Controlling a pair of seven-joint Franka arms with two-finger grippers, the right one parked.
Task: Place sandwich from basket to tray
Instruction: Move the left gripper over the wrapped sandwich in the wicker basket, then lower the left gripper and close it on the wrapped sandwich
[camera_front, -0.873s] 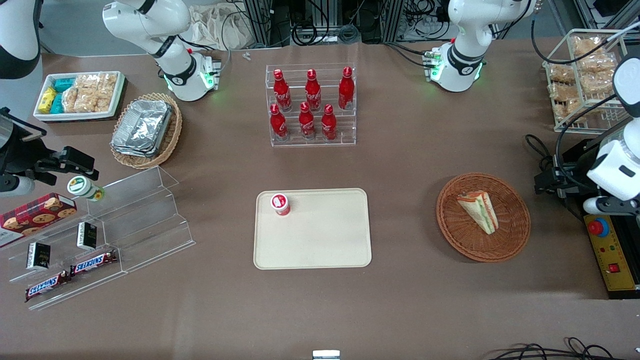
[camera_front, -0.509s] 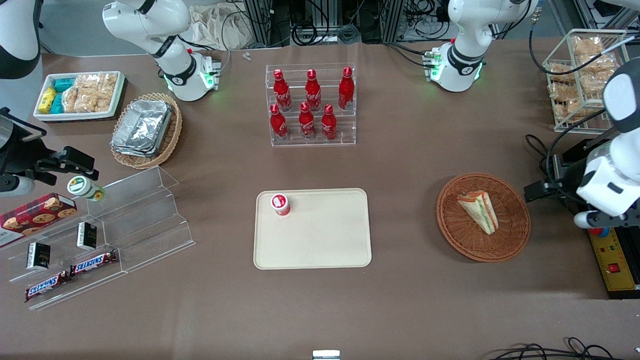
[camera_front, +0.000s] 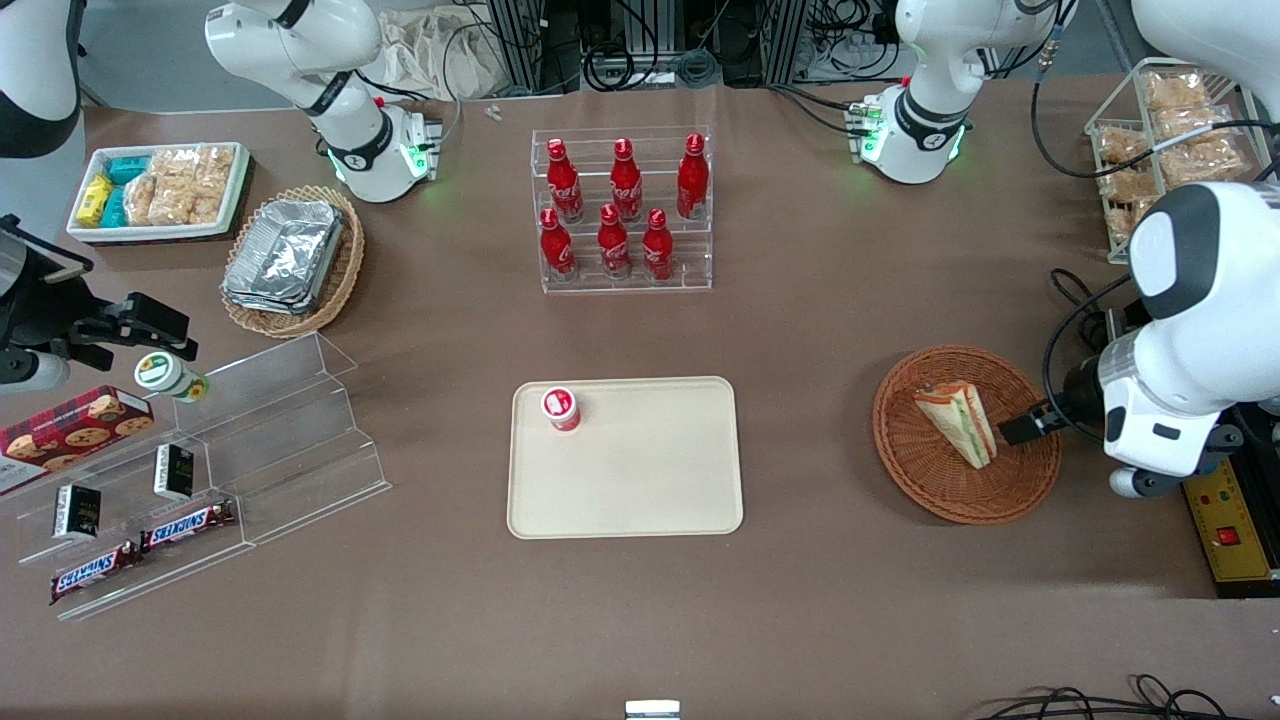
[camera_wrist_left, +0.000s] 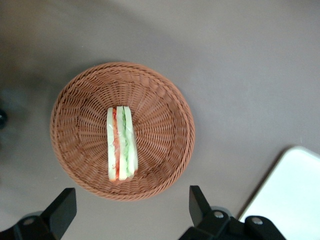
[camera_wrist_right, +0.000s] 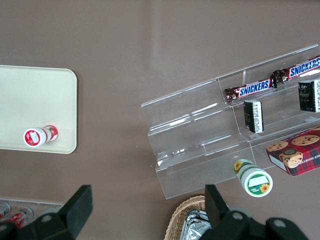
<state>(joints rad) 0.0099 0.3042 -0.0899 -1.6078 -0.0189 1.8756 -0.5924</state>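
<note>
left wrist view is showing the gripper (camera_wrist_left: 131, 210) hanging wide open above the basket (camera_wrist_left: 165, 150), the sandwich (camera_wrist_left: 120, 144) lying between its fingers, long axis running twelve to six.

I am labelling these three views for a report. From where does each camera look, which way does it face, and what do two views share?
Front view: high above the table, facing both arm bases; the left arm's end effector hangs over the basket rim.
Left wrist view: looks straight down on the sandwich in the basket; its open fingers show.
Right wrist view: looks down on the acrylic shelf; the parked fingers show.
Shared: the tray appears in all three; the front and left wrist views share the sandwich.
</note>
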